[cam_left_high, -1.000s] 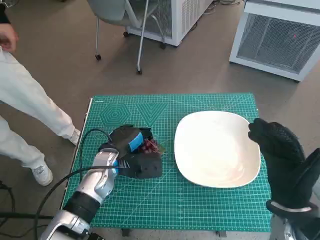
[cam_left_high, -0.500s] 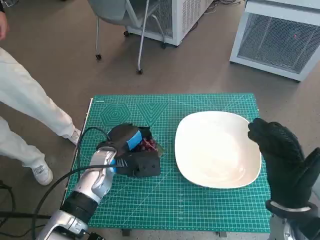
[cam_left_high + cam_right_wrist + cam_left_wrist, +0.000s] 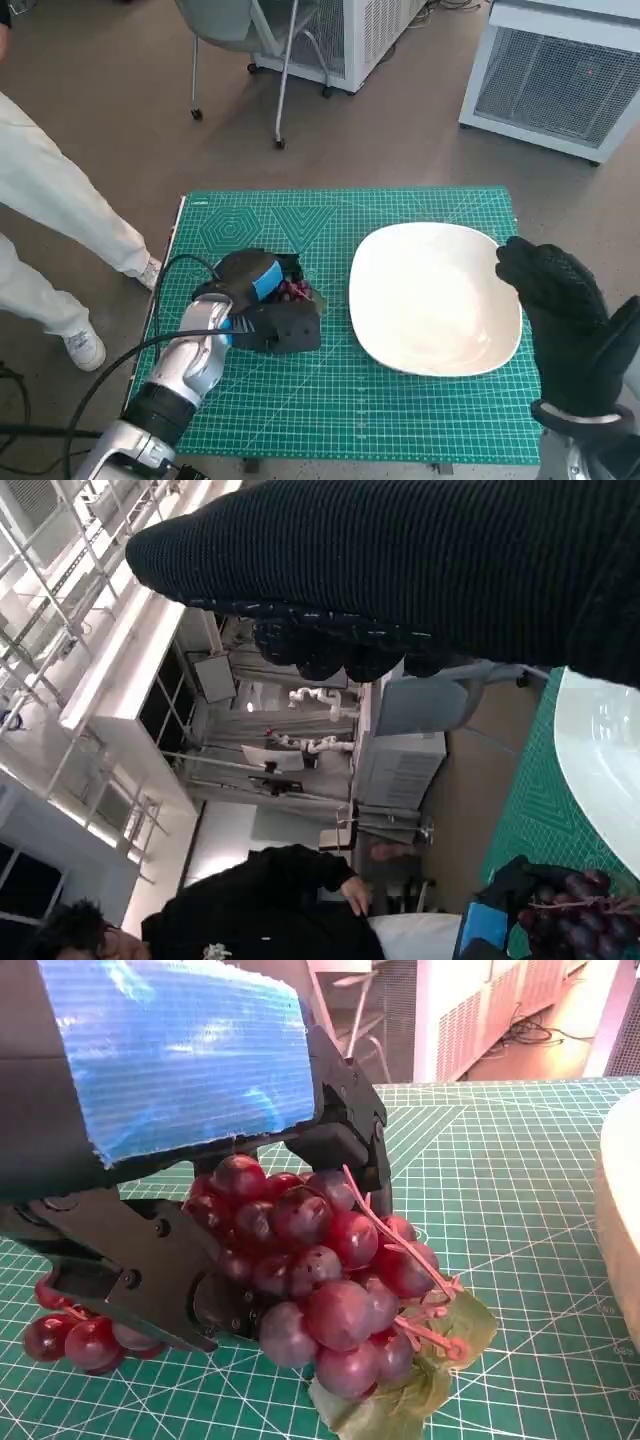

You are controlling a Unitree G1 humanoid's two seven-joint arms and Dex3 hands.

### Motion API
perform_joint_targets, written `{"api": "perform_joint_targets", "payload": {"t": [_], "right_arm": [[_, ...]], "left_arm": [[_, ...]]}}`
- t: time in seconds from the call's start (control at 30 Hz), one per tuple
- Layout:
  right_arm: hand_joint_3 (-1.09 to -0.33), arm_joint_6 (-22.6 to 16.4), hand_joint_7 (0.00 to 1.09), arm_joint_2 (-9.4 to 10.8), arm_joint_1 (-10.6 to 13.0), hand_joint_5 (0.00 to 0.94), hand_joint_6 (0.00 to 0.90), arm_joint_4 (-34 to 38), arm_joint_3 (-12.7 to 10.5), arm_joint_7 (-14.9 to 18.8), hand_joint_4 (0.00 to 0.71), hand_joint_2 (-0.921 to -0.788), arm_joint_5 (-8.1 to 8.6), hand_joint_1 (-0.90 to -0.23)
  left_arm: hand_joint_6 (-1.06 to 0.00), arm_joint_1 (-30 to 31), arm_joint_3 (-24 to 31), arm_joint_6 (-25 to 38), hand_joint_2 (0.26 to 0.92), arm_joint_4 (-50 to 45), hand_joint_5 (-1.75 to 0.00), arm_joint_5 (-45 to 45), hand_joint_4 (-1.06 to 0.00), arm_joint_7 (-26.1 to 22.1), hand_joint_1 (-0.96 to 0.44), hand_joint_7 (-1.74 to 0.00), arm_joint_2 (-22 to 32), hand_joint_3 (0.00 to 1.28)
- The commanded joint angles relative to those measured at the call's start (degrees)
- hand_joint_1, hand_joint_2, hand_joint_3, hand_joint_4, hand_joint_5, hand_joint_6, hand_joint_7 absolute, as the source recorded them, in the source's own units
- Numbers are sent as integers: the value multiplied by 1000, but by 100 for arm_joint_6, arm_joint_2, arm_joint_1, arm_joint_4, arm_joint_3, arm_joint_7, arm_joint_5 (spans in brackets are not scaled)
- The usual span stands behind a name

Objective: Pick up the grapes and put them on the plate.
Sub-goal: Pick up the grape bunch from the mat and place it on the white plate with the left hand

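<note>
On the green-matted worktop (image 3: pixel 420 420), no legible writing; left robot hand (image 3: pixel 262 305) clasped the grapes (image 3: pixel 320 1280), right robot hand (image 3: pixel 560 310) hovered empty, fingers apart, beside the plate (image 3: pixel 430 300).

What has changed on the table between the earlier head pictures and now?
Very little: the left hand has stayed in place, its fingers still round the grapes. The plate and right hand have stayed put.

grapes (image 3: pixel 320 1280): glossy, smooth dark-red skins
plate (image 3: pixel 435 300): white, smooth, faint sheen
right hand (image 3: pixel 565 320): black knitted cloth
mat (image 3: pixel 330 410): matt green
</note>
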Motion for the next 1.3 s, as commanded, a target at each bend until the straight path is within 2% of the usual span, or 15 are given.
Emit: {"api": "perform_joint_targets", "payload": {"t": [0.03, 0.33, 0.57, 0.7, 0.9, 1.3], "right_arm": [[-566, 26, 884, 12, 60, 527, 263, 76, 10, -10, 509, -921, -16, -315], [-566, 17, 883, 9, 43, 527, 265, 78, 10, -2, 511, -921, -19, -315], [-566, -16, 883, 22, 42, 526, 266, 94, 13, -20, 511, -921, -44, -315], [-566, -28, 883, 37, 47, 527, 266, 101, 11, -34, 513, -921, -42, -314], [-566, -33, 884, 60, 58, 528, 268, 110, 8, -36, 515, -921, -11, -314], [-568, -46, 885, 90, 87, 528, 268, 89, -23, -30, 516, -921, 56, -315]], "left_arm": [[-670, 87, 84, 69, 921, -329, -1445, -70, -572, -95, 3, -965, 98, 116], [-661, 421, 489, 492, 920, -2352, -1335, -11, -630, -508, 3, -1025, 436, 87], [-634, 561, 769, 588, 920, -3205, -1194, 12, -698, -573, 3, -1122, 546, 63], [-628, 590, 921, 558, 920, -3481, -1150, 5, -725, -510, 3, -1140, 571, 53], [-616, 583, 1051, 524, 920, -3629, -1184, 14, -741, -480, 3, -1093, 574, 56], [-636, 547, 1083, 410, 917, -3510, -1076, -27, -755, -405, 3, -1173, 512, 40]]}}
